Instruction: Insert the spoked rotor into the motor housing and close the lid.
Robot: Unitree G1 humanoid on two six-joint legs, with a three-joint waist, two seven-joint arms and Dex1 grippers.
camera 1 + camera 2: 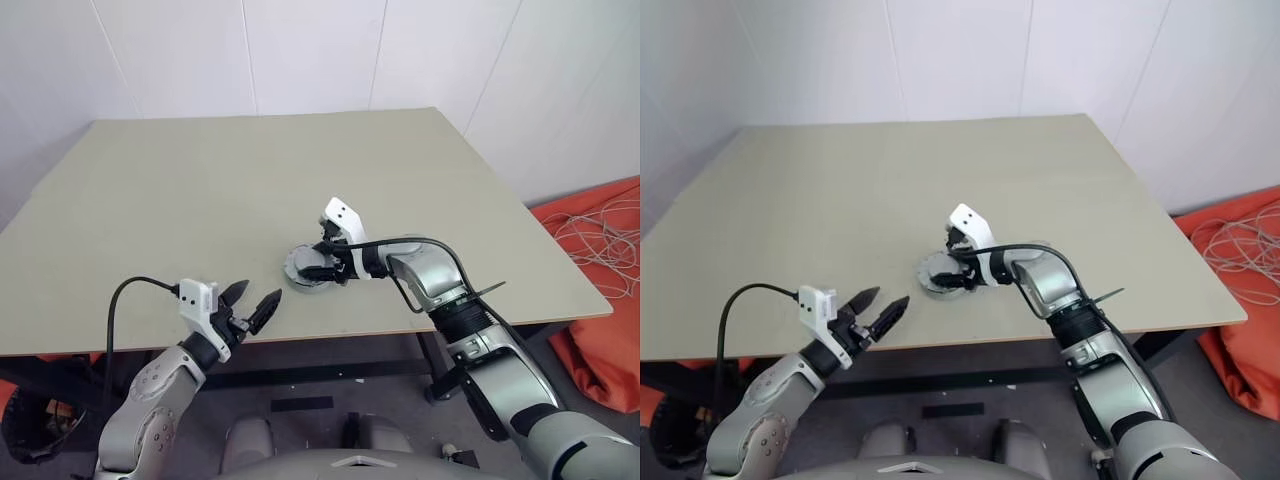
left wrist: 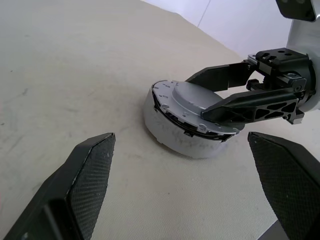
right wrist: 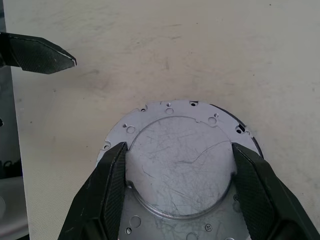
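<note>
Nearest to the robot, the left gripper (image 1: 250, 305) hangs just off the table's front edge, level, aimed toward the middle of the table. Its two black fingers (image 2: 82, 187) are spread wide with nothing between them, and their textured pads face each other across bare tabletop.

Just beyond, a little in from the front edge and near the middle of the beige table (image 1: 200, 180), sits the round assembly. From the left wrist view it reads as a pale, squat cylinder, the motor housing (image 2: 175, 137), with a dark band showing under its top. On it lies the lid (image 3: 180, 167), a flat grey metal disc with a raised, scratched centre circle and small holes around its flange. It looks seated flat on the housing, though from these angles I can't be sure it is fully down.

The right gripper (image 1: 322, 262) reaches in from the robot's right, angled downward and pointing left. Its fingers (image 3: 107, 192) straddle the raised centre of the lid, one on either side, hard against that circle's edge, pinching the lid.

In the right wrist view, the tip of the left gripper pokes in at the corner, well apart from the lid.

Farther back the table runs bare to the white panelled wall (image 1: 300, 50). Off the right side, on the floor, orange fabric (image 1: 600, 300) lies bunched with a tangle of pale cable (image 1: 600, 235) on it.
</note>
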